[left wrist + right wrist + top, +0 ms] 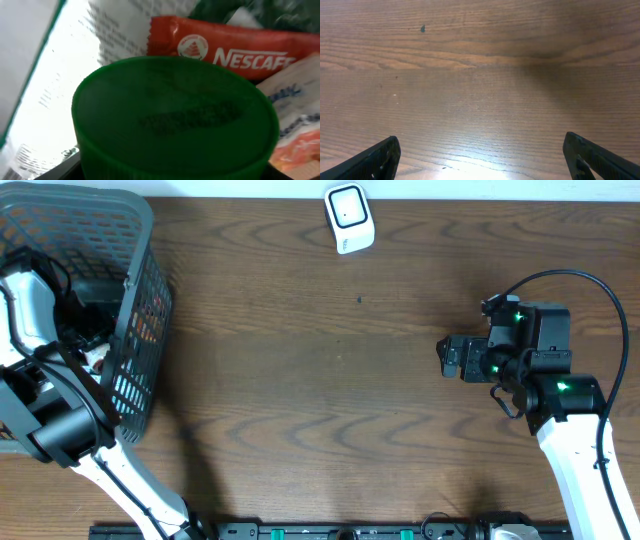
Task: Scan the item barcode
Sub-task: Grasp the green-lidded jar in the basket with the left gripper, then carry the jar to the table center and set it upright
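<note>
At the upper left of the overhead frame the left arm (30,305) reaches down into the grey basket (142,290), its gripper sunk among the goods. Only the wrist view shows its fingertips, and they are closed on the thing between them. Its wrist camera is filled by a green lid (175,120), likely the item to scan, lying beside a red Nescafé sachet (225,47) and a white printed pack (95,55). The step looks like the pick. It should go best with the fingers straddling the lid's ribbed rim squarely and clear of the sachet, then a straight lift. The white scanner (349,218) waits at the upper middle, well apart. At the right, the right gripper (480,152) hangs over bare wood with its fingers spread wide and nothing between them.
</note>
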Motion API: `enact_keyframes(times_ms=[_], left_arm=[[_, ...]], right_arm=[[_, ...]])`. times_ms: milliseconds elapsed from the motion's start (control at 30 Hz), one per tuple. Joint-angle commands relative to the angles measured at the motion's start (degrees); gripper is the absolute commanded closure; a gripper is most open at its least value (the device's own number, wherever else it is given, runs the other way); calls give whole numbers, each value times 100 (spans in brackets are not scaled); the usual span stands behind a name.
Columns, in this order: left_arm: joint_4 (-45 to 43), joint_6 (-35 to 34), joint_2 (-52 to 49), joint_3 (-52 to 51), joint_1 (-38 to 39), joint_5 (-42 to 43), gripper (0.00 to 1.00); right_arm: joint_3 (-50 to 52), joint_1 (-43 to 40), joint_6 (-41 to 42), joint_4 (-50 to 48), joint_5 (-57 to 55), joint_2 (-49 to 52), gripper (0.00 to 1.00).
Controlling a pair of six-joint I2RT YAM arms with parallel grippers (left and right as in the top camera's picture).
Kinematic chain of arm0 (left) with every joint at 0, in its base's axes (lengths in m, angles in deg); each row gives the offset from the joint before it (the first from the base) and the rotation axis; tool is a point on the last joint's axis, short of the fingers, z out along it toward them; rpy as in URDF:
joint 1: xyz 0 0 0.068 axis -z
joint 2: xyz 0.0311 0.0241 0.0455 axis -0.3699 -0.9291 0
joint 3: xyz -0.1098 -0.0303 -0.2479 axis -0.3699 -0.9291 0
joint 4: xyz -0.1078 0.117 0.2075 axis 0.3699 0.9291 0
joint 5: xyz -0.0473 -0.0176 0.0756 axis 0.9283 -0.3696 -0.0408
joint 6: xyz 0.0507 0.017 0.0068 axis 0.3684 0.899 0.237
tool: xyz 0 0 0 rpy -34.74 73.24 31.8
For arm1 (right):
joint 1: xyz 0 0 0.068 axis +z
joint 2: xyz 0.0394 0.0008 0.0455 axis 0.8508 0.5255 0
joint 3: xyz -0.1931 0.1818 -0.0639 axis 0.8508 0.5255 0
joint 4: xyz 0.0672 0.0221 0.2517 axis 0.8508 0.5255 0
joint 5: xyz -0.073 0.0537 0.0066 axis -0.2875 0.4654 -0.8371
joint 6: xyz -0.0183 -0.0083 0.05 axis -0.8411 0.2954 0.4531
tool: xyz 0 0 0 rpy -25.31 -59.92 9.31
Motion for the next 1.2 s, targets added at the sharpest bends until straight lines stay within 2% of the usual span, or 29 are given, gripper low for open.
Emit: enact_keyframes(times_ms=[0,267,467,600,700,867,1033,1167], left_arm=[[-31,-52,452,444,-28,20,40],[-612,-81,2194,684,-28,-232,41],[-968,-520,3744,684,61,-227,41],[-914,-734,4524,684,459,26,41],[-671,-981,4876,680,1071,258,41],[-103,-1191,4913,542,2671,258,42],[74,-1532,4520,-52,4382,9,42],[-7,-1939,3891,-562,5512,-271,46]], right_arm=[[-105,13,-35,7,33,17,1],[-105,13,-35,7,33,17,1],[-105,13,-35,4,33,17,1],[-105,13,-35,7,33,17,1],[-105,13,-35,4,33,17,1],[-105,13,-37,7,33,17,1],[-105,13,-37,4,33,17,1],[-105,13,-35,7,33,17,1]])
